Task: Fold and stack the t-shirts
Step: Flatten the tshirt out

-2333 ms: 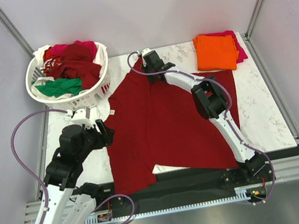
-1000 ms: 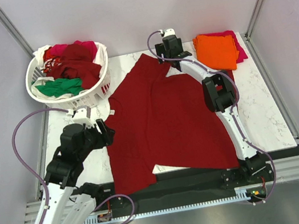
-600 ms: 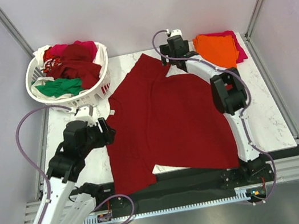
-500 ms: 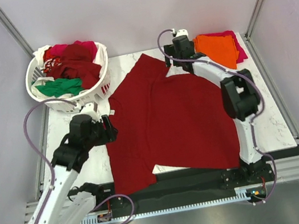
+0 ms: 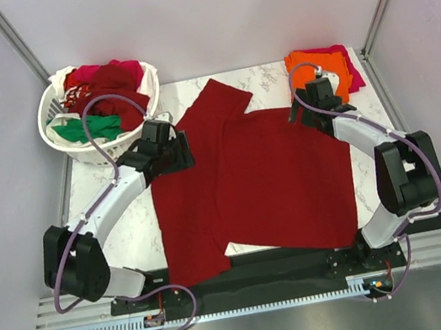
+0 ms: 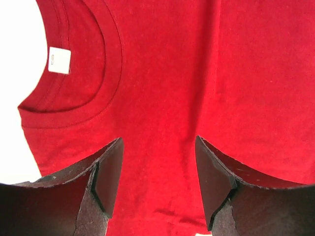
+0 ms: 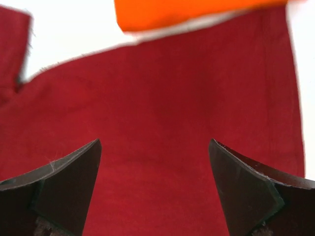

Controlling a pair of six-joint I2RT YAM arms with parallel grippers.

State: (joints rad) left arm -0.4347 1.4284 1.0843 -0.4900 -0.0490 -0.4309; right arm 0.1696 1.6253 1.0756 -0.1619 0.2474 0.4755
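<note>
Cotton, soft and light, the dark red t-shirt (image 5: 266,182) lies spread flat on the marble surface (image 5: 382,162), one sleeve near the arm bases and the other pointing far; it has no stiffness, so I judge it will sag and wrinkle if lifted at one point, and it is better pinched at two edges together. At its left end the left gripper (image 6: 157,147) hovers over the shoulder, just beside the collar (image 6: 110,64), jaws moderately apart and holding nothing; the right gripper (image 7: 155,147) hangs over the far right corner, jaws wide, also empty; these two ends seem good places to take hold. Farther, an orange t-shirt (image 5: 332,68) lies folded on a magenta t-shirt (image 5: 355,73); at far left the basket (image 5: 51,135) holds more t-shirts (image 5: 109,90).
</note>
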